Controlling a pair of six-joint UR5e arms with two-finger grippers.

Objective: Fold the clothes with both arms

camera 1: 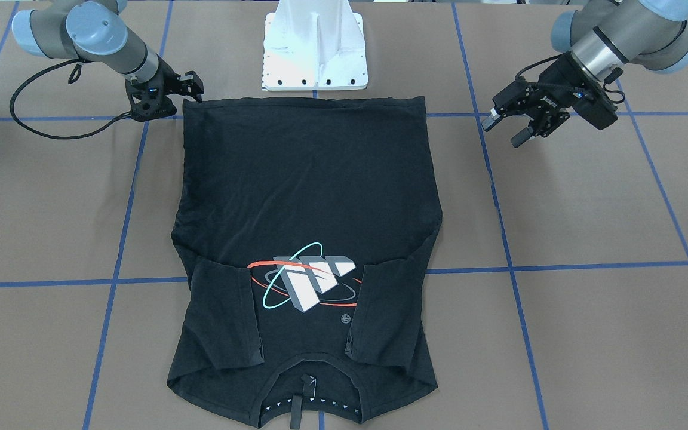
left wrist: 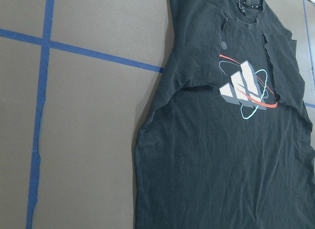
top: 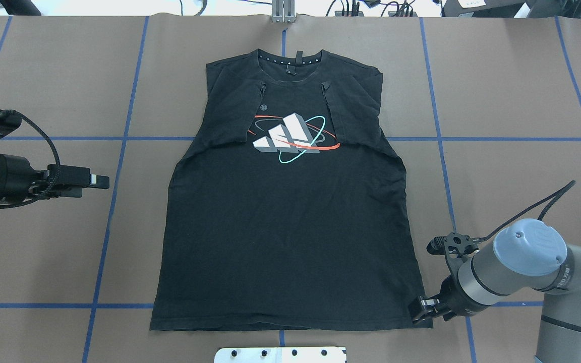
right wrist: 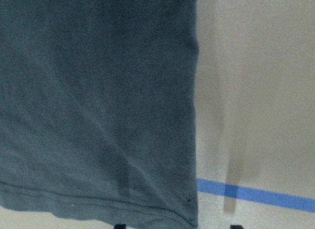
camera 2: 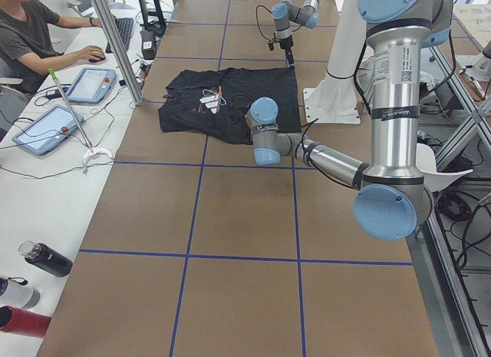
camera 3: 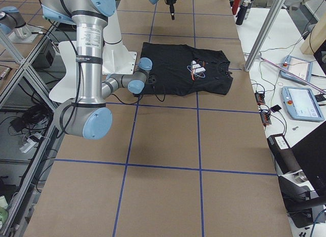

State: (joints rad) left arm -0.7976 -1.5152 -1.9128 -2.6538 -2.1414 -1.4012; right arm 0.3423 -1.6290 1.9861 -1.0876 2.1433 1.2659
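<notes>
Nearest the robot, the black T-shirt [top: 290, 227] is lying flat on the brown table [top: 43, 252], print side up. Its hem is running crosswise just in front of the white pedestal base [top: 280, 354].

Your right gripper [top: 418, 310] is sitting low at the hem corner [right wrist: 189, 216] on the robot's right. Its fingers are standing apart, and in the wrist view that corner is lying between the two dark tips and is not yet pinched. I cannot tell whether they are touching the cloth.

Farther out, about level with the middle of the shirt's body, your left gripper [camera 1: 503, 132] is hanging with its fingers spread. It is well apart from the shirt's left side edge and pointing in toward it.

Beyond that, the orbit logo [top: 290, 137] is showing between the two sleeves [top: 230, 116], which are folded inward, and the collar [top: 290, 58] is lying at the far end.

So the shirt's long axis is running straight away from the robot, hem near and collar far. In my judgement the right arm is already in place for its corner. The left arm is the one out of place: the other hem corner [top: 155, 325] is lying back toward the robot from its fingers.
</notes>
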